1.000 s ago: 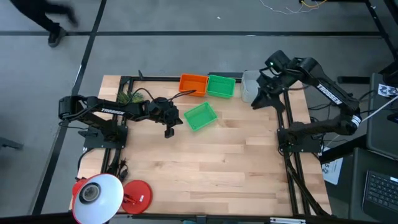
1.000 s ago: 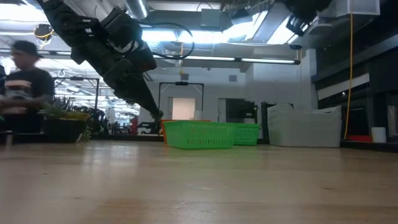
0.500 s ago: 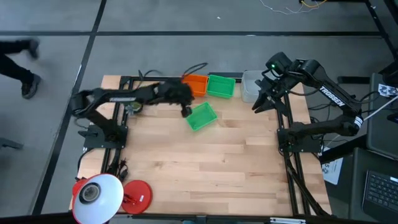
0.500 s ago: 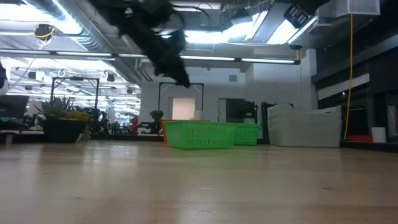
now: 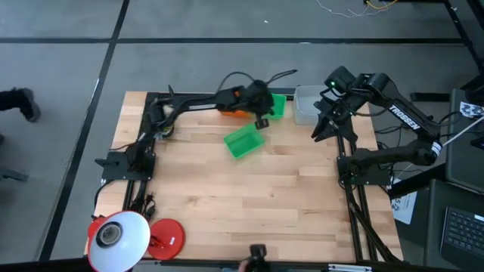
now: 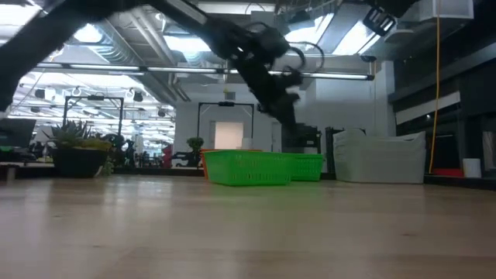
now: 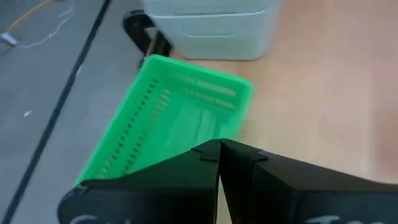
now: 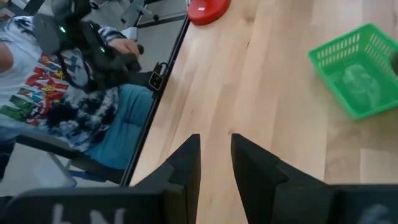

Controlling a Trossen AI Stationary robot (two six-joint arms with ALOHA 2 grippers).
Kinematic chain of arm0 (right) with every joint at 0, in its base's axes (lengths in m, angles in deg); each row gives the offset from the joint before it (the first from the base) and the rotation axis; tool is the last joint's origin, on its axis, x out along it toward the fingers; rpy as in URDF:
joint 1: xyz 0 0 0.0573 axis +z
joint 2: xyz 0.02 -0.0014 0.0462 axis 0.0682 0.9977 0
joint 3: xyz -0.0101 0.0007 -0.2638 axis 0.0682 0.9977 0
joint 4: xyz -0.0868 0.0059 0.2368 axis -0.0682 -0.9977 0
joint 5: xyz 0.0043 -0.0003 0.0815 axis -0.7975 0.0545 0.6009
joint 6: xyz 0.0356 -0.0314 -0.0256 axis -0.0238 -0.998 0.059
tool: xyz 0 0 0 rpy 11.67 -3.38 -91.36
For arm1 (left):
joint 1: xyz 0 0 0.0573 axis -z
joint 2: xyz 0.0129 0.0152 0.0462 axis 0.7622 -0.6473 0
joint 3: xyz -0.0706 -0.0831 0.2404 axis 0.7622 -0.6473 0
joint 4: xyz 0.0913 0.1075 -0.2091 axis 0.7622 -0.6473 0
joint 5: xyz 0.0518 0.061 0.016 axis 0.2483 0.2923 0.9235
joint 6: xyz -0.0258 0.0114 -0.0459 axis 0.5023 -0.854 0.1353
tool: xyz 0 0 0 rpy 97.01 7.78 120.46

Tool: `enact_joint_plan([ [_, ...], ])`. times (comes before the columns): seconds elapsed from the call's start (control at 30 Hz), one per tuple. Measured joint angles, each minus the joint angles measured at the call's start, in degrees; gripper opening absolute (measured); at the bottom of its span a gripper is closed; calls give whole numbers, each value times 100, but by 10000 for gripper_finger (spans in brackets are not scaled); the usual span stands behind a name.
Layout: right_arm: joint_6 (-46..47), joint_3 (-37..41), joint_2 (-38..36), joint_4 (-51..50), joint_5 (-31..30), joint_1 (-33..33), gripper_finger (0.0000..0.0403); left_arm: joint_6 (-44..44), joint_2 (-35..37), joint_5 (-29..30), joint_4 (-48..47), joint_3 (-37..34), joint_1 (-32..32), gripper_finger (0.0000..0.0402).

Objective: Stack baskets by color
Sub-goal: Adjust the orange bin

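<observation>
A bright green basket [image 5: 243,141] lies askew on the wood near the table's middle. At the far edge stand an orange basket [image 5: 236,108], a second green basket [image 5: 277,105] and a grey-white basket [image 5: 304,104] in a row. My left arm reaches across the table, and my left gripper [image 5: 262,122] hovers shut above the far green basket [image 7: 180,118], partly hiding it and the orange one. My right gripper [image 5: 321,133] hangs high over the table's right side, open, with nothing between its fingers [image 8: 186,163].
A round red-and-white lamp [image 5: 121,236] and its red base [image 5: 167,235] stand at the near left corner. A seated person [image 8: 74,81] shows beyond the table's near edge. Bare wood [image 5: 249,196] covers the middle and near part of the table.
My left gripper has swept quickly from the table's left side toward the far right, rising as it went, and now hangs over the far baskets. It has stayed shut. The baskets have kept their places.
</observation>
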Motion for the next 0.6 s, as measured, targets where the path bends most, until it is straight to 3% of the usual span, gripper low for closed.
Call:
enact_joint_plan([
  [0.17, -11, 0, -217, -21, 0, 0, 90, -53, -954, 655, -526, 1338, -4, 0],
  [0.37, -16, 2, -555, -21, 0, 0, 90, -94, -1771, 594, -1079, 2556, 4, 0],
  [0.6, -16, 2, -986, -21, 0, 0, 90, -113, -2046, 431, -1442, 2955, 65, 0],
])
